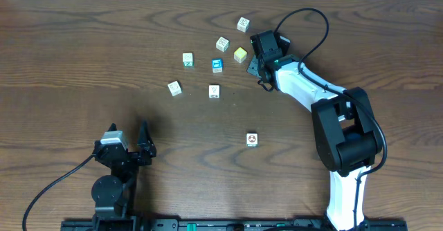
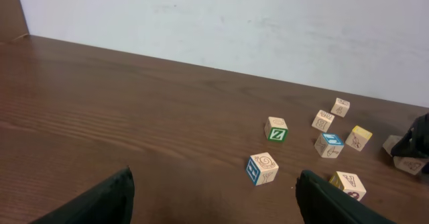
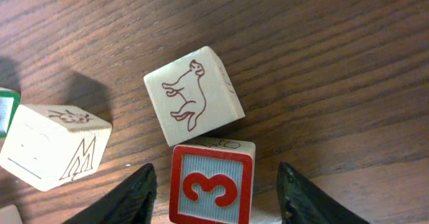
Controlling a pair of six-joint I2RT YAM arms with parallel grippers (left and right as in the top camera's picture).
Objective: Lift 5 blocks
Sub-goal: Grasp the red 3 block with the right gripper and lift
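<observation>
Dark wood counter (image 1: 76, 44), pale wall behind. Most blocks sit in a loose cluster at the far middle. The red-marked block (image 1: 252, 140) lies alone, well apart, nearer the arm bases. Your right fingers (image 3: 131, 197) are spread either side of the number-3 block (image 3: 212, 184) with gaps showing on both sides, so nothing is pinched yet. Left fingers (image 2: 100, 200) are spread wide, empty, well clear of the cluster.

Risks as I read them:
- The number-3 block sits off-centre, closer to the finger on the picture's left. Close now and that finger lands first, shoving or twisting the block before the other bites. That likely gives a corner grip, then a drop on the lift.
- The animal block (image 3: 194, 96) is skewed, just beside or touching the number-3 block's far edge; can't tell which. If it touches, it may drag along or tip as you lift.
- The M block (image 3: 53, 147) is near the outer side of that same finger. Any sideways correction that way nudges it.
- Overhead, the yellow-topped block (image 1: 240, 54) is just beside the wrist. A swing on the way up could knock it.
- Can't tell how far down the block's sides the fingers reach. A shallow bite slips.
</observation>
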